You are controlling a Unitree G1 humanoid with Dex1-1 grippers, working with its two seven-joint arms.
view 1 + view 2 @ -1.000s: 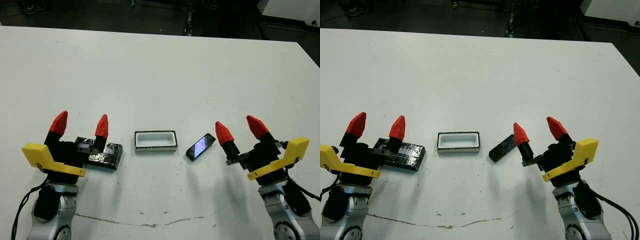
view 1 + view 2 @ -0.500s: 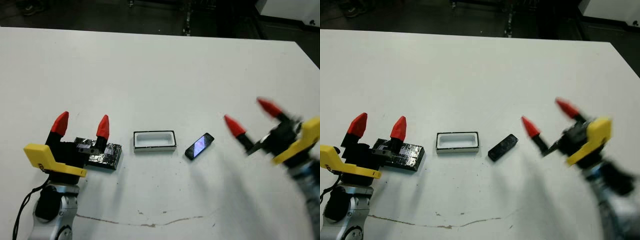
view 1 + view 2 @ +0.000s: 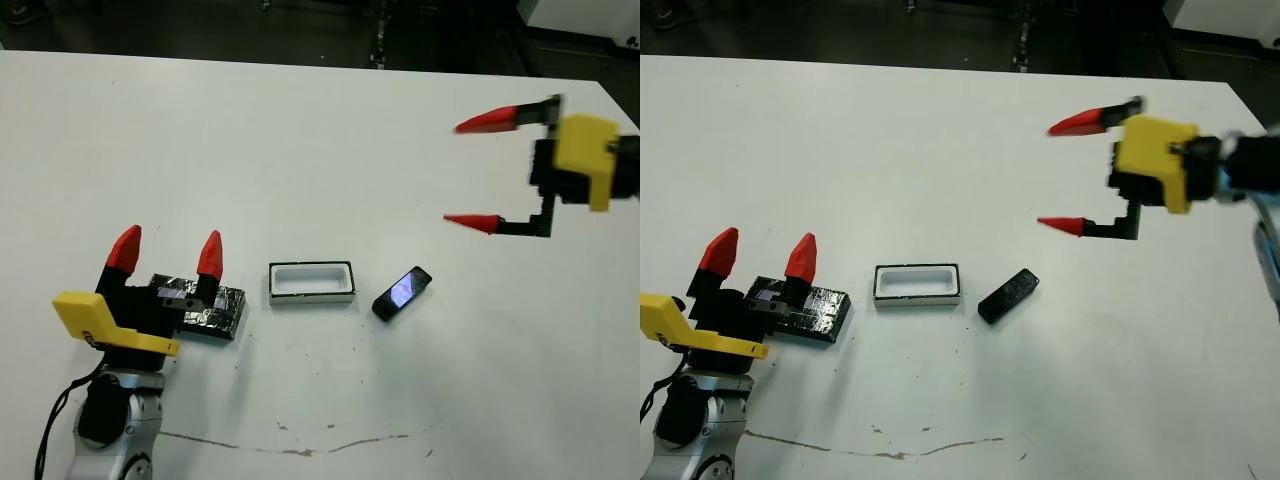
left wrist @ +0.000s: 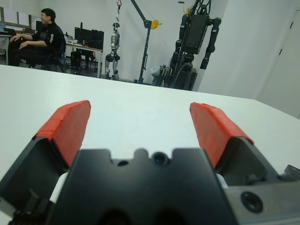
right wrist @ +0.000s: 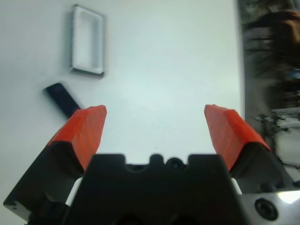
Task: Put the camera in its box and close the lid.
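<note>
Left gripper (image 3: 168,250), at the near left edge of the white table (image 3: 300,140), has its two red-tipped fingers spread apart and pointing up, holding nothing. Its black body lies over the near left part of the lid (image 3: 212,308), a crinkly, shiny black rectangle lying flat on the table just behind it. To the right of the lid, apart from it, sits the box (image 3: 311,282), a shallow tray with pale outer sides, a dark rim and a white lining; its interior holds nothing. Just right of the box, not touching it, the camera (image 3: 401,292) lies flat at a slant, its glossy bluish face upward. Farther back and to the right, the right gripper (image 3: 472,172) is raised above the table, fingers spread wide and pointing toward the robot's left, empty. Beyond the far table edge a person (image 4: 38,37) sits at a desk.
</note>
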